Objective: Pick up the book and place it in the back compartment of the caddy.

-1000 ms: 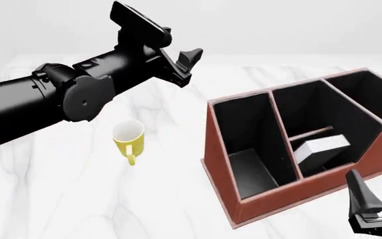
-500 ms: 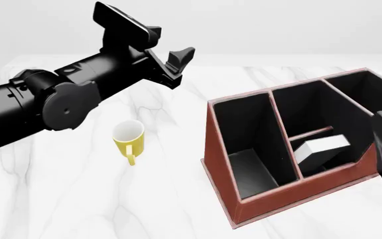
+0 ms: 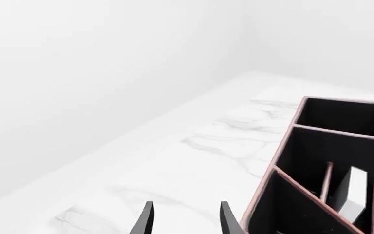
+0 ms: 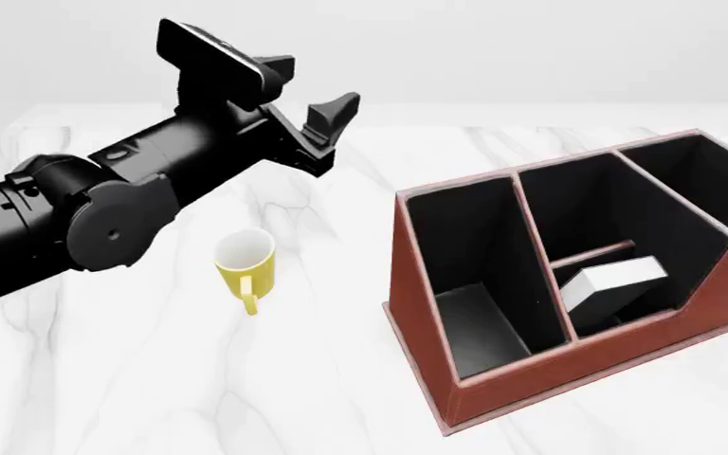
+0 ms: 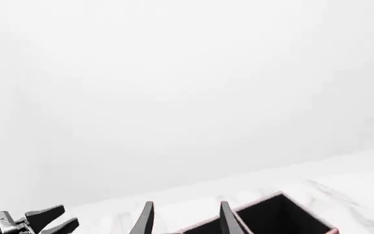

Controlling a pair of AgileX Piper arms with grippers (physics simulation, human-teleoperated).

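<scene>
The right end effector [image 5: 183,219], fingers parted, overlooks the caddy [image 5: 271,214].

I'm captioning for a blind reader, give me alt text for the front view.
A white book lies tilted in a small near cell of a reddish-brown caddy on a white marble table. A yellow mug stands left of it; the left gripper hangs above, fingers apart.

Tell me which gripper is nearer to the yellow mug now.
Left. The left gripper hangs above and behind the yellow mug, jaws open. The right gripper is outside the front view, near the caddy.
</scene>
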